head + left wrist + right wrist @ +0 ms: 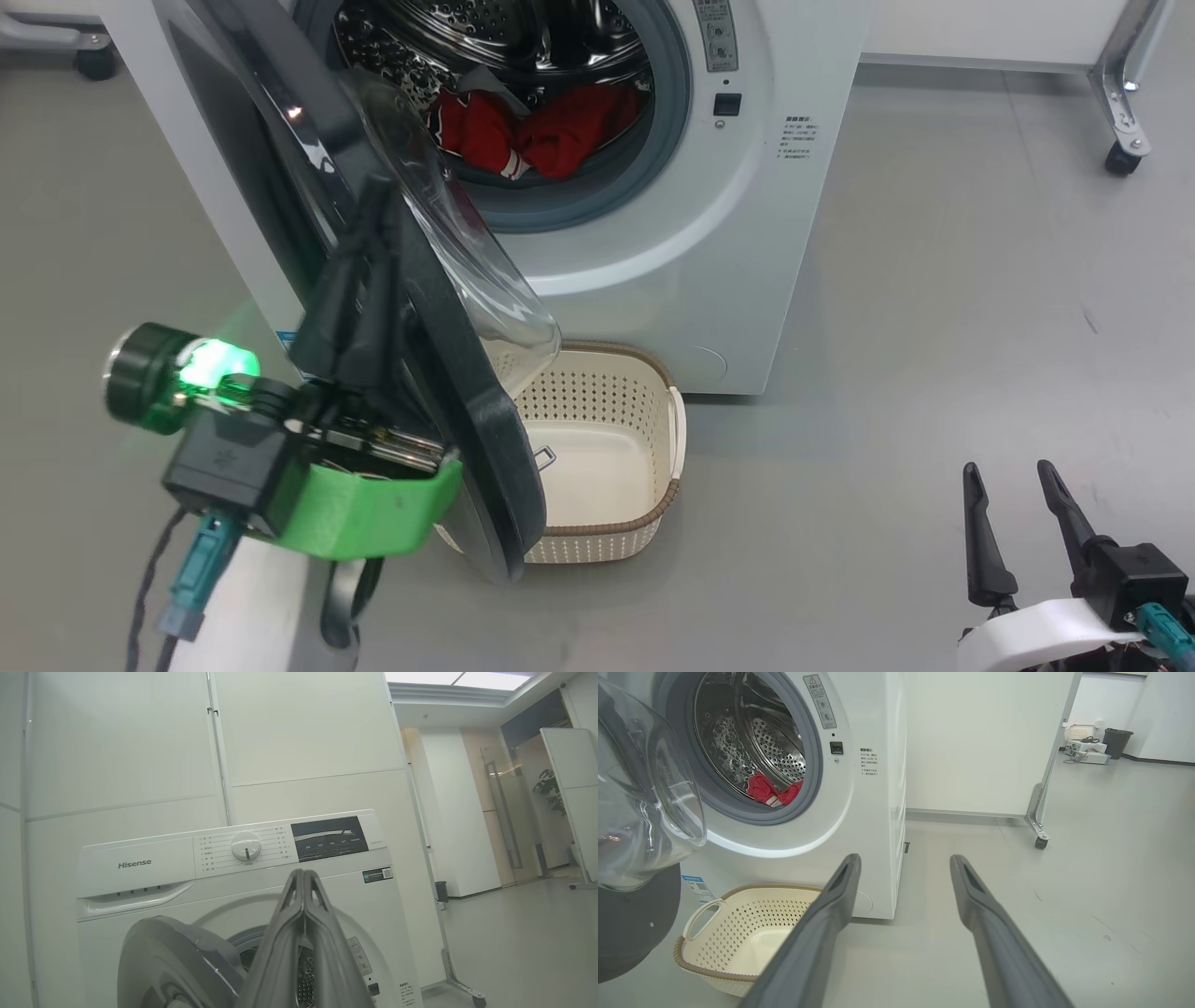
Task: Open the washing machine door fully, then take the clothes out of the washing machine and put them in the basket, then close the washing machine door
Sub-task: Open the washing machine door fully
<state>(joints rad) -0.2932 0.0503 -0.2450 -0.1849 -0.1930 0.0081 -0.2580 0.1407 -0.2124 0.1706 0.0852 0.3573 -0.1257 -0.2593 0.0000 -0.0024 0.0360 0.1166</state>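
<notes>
The white washing machine (747, 261) (140, 863) (873, 812) stands open. Its glossy black door (467, 401) (168, 956) (630, 924) is swung out towards me, the clear glass bowl (448, 224) bulging to the right. My left gripper (373, 191) (303, 873) is shut, its fingers in the air in front of the door with nothing between them. The red clothes (551, 131) (773, 793) lie in the steel drum. Below the door sits the cream basket (667, 392) (752, 890), partly hidden by it. My right gripper (1008, 471) (903, 858) hangs open over the floor, right of the machine.
A wheeled metal frame leg (1120, 140) (1038, 830) (462, 989) stands right of the machine, against white wall panels. Another caster (93, 61) sits at the far left. A dark bin (1115, 742) and boxes stand far off. Grey floor stretches to the right.
</notes>
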